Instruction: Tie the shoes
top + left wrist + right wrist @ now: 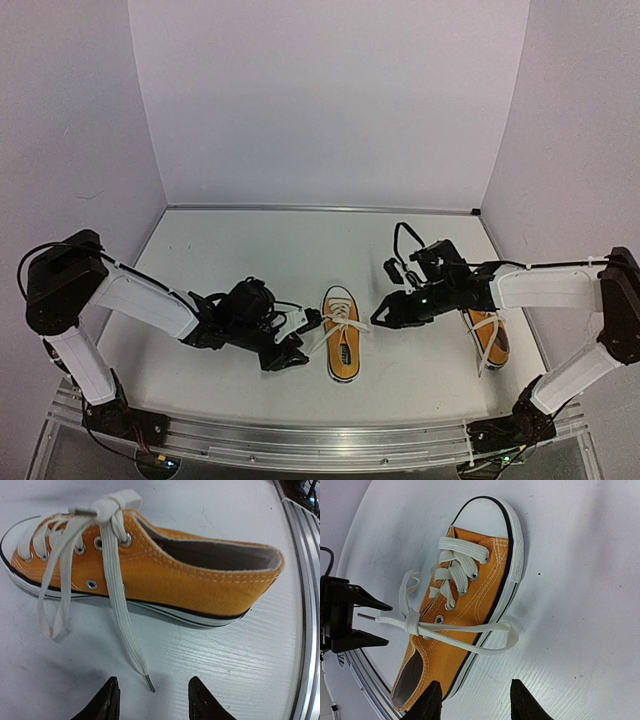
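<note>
Lying mid-surface (pixel 250 250), one orange shoe (pixel 342 348) points its toe to 12 o'clock, its laces (pixel 116 600) crossed in a simple knot with loose ends trailing. The second shoe (pixel 487 338) sits at its 3 o'clock, partly under the right arm (pixel 540 285). The left pincer (pixel 154 700) reaches in low from 9 o'clock and the right pincer (pixel 476 700) from 3 o'clock, both with fingers apart, gripping nothing.

A white table (pixel 250 250), metal rail (pixel 320 440) at its near edge, white walls (pixel 330 100) around.
</note>
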You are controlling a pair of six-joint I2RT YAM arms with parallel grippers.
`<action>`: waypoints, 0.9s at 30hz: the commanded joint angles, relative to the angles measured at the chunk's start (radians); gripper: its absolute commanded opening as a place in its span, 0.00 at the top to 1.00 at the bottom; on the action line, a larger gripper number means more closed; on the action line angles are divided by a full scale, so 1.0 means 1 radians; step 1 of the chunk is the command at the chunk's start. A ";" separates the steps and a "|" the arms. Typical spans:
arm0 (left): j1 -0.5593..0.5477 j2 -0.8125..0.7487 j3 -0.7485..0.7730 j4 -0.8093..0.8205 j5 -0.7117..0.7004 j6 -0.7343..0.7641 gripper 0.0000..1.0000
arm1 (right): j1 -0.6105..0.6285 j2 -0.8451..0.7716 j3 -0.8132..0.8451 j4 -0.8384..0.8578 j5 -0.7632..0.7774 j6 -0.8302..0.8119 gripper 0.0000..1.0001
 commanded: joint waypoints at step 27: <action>-0.089 -0.015 0.154 0.020 0.088 -0.010 1.00 | -0.004 -0.050 0.034 -0.016 0.053 -0.013 0.56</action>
